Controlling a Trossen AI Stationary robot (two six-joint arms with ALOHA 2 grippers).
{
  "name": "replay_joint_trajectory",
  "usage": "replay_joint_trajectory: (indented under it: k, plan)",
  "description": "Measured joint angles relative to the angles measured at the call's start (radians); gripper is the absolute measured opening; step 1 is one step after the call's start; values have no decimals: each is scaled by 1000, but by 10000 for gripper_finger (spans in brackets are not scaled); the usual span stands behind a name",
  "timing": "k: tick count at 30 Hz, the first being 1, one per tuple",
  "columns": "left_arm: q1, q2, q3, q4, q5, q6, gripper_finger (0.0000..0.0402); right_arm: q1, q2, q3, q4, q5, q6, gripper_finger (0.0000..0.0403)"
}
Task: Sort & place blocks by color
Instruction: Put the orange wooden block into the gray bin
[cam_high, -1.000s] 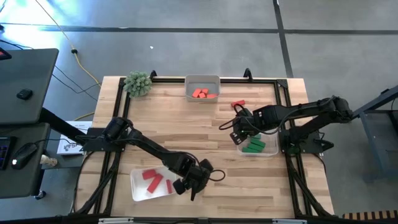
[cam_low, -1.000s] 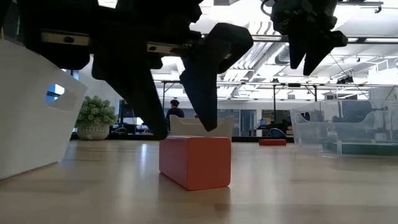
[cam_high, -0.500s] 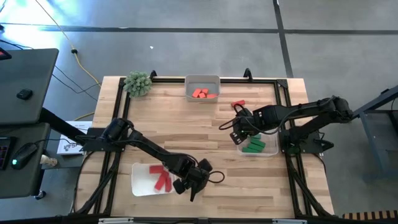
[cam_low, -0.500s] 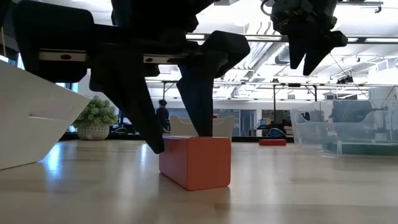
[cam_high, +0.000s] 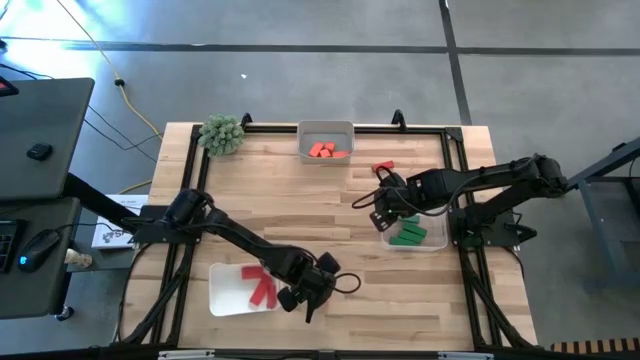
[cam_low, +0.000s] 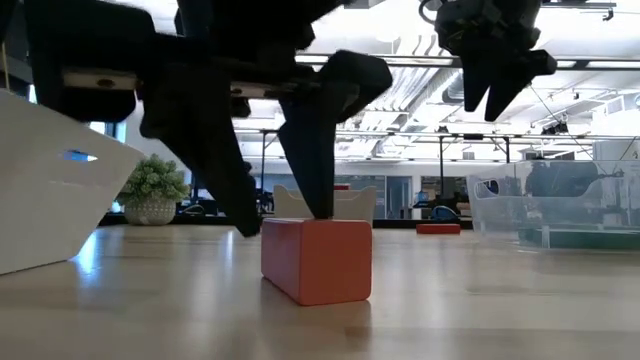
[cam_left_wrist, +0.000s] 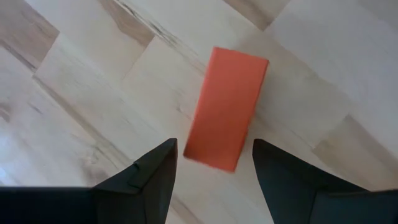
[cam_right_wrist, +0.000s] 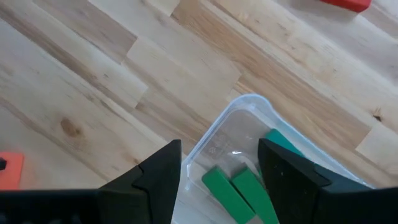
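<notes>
A: Left gripper (cam_high: 312, 291) sat low centre of the high view, fingers (cam_left_wrist: 152, 171) half open, straddling one orange block (cam_left_wrist: 226, 107) flat on the table (cam_high: 300, 200), not gripping it.

B: Right gripper (cam_high: 383, 212)?

A: Right of centre, fingers (cam_right_wrist: 163, 165) half open, holding nothing, over the clear tray (cam_high: 432, 240) with green blocks (cam_high: 407, 236). Red blocks (cam_high: 262, 287) lay in the lower-left white tray (cam_high: 222, 292), orange blocks (cam_high: 322, 150) top centre.

B: Any writing?

A: None readable.
</notes>
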Motion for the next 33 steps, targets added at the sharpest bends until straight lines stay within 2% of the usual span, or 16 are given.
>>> replay_joint_trajectory:
  k: [19,26,33]
  plan:
    - [2,-43,3,-14,-28,29,197,0,0,0,0,19,-1,201]
    - [2,-46,78,-18,-30,44,197,0,0,0,0,19,-2,201]
    - [-4,-29,87,-18,53,89,197,0,0,0,0,19,-3,201]
